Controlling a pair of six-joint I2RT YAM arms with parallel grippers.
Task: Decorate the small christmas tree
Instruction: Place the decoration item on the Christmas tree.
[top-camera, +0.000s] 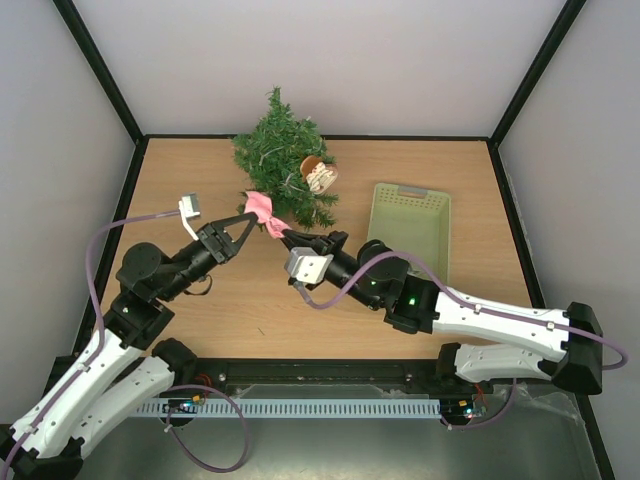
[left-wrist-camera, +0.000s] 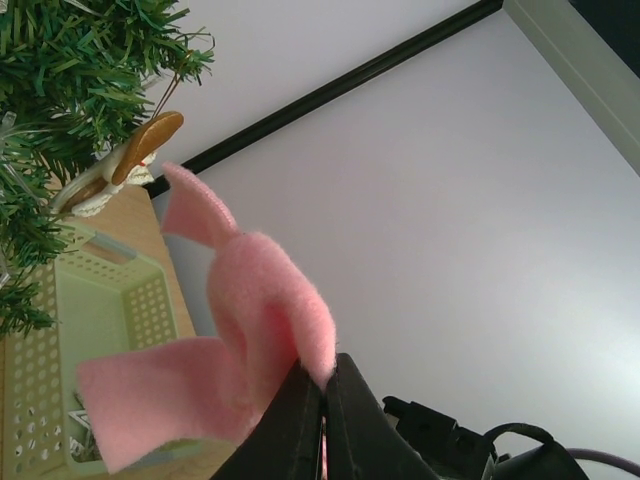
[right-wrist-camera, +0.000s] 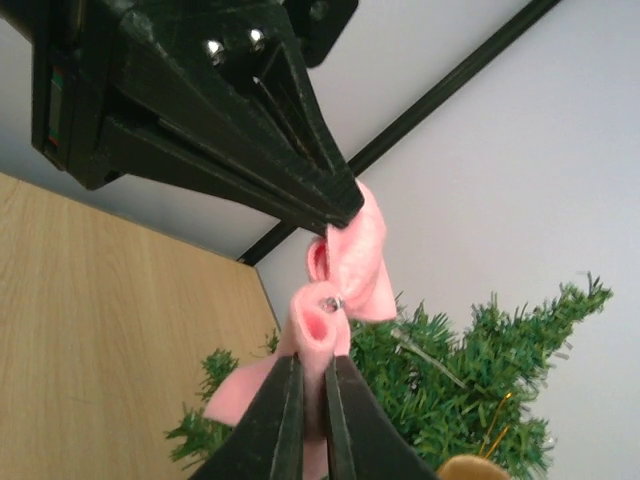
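The small christmas tree (top-camera: 280, 155) stands at the back of the wooden table, with a brown and white ornament (top-camera: 319, 175) hanging on its right side. A pink felt bow (top-camera: 262, 209) is held in the air just in front of the tree, between both grippers. My left gripper (top-camera: 250, 216) comes from the left and is shut on one loop of the bow (left-wrist-camera: 240, 330). My right gripper (right-wrist-camera: 312, 362) comes from the right and is shut on another loop of the bow (right-wrist-camera: 360, 260). Behind the bow in the right wrist view are the tree (right-wrist-camera: 450, 380) and the left gripper's fingers (right-wrist-camera: 300, 170).
A pale green perforated basket (top-camera: 410, 222) lies to the right of the tree, beside my right arm. The black frame posts and pale walls close in the table at the back and sides. The ornament (left-wrist-camera: 130, 160) hangs close above the bow in the left wrist view.
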